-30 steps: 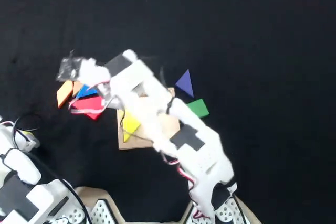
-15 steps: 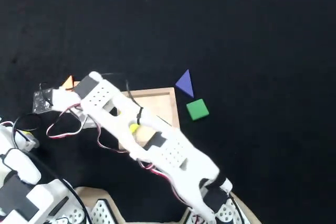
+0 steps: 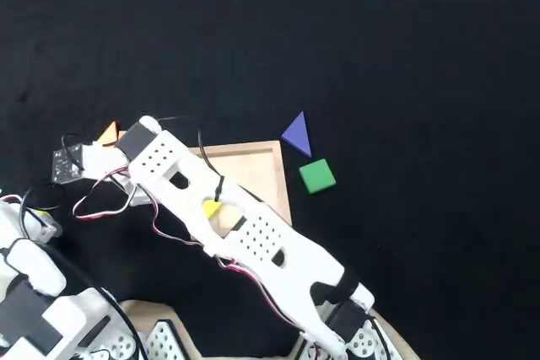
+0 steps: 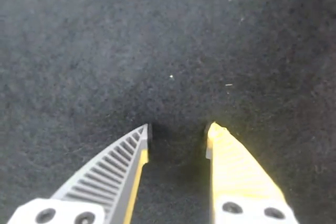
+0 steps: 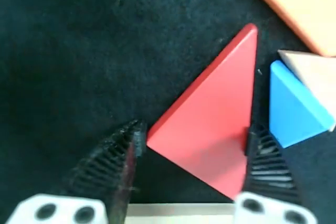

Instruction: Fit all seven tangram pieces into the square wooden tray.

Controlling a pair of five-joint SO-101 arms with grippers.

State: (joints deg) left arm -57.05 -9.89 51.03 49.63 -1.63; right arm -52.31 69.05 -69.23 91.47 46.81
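Right tool (image 5: 197,129) spread wide, fingers (image 5: 113,169) flanking the red triangle (image 5: 212,121) on the bench (image 5: 63,51); its arm (image 3: 253,238) stretches across the wooden tray (image 3: 274,166). Left tool (image 4: 178,132) parted over the bench.

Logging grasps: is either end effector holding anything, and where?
Nothing held. Right end effector straddles the red triangle, open; left end effector open over the table.

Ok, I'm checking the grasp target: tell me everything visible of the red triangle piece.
The red triangular tangram piece is a flat, smooth block with crisp edges, seemingly painted wood. It lies flat on the black cloth, between the spread fingers of the right gripper, which flank it closely; contact cannot be told. A blue triangular piece sits beside one edge across a narrow gap. An orange flat piece lies beyond its far tip, apart.
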